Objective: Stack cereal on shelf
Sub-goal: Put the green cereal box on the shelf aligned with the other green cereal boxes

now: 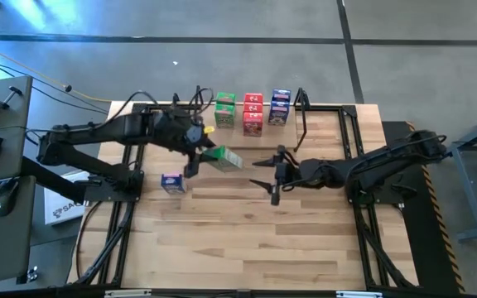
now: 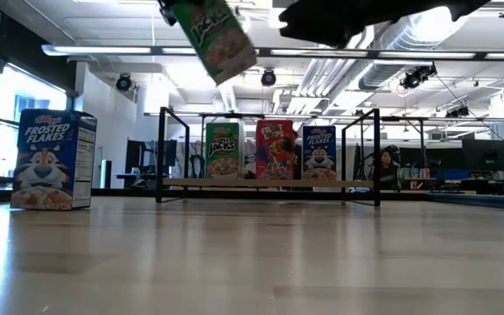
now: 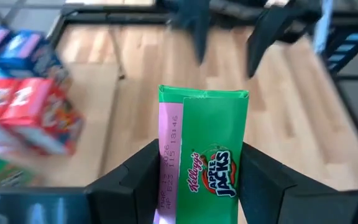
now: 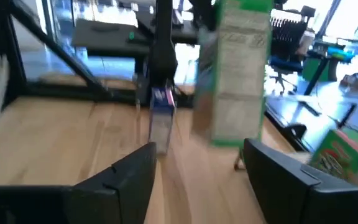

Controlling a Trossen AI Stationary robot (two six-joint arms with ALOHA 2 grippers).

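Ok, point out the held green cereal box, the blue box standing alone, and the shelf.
green cereal box point(image 3: 211, 168), left wrist view, printed front face.
lone blue box point(image 1: 171, 183), high view, its top.
shelf point(image 2: 261, 183), low view, wooden board's front edge.

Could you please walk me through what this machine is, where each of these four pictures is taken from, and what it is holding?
These are two dark robot arms at a wooden table, each ending in a two-finger gripper. One picture looks straight down from above, one looks level across the tabletop, and two come from cameras on the arms' wrists. The left gripper is shut on a green Apple Jacks box, lifted off the table. The right gripper is open and empty, just beside that box. At the far edge stands a low shelf with black end frames, carrying green, red and blue cereal boxes. One blue Frosted Flakes box stands alone on the table near the left arm.
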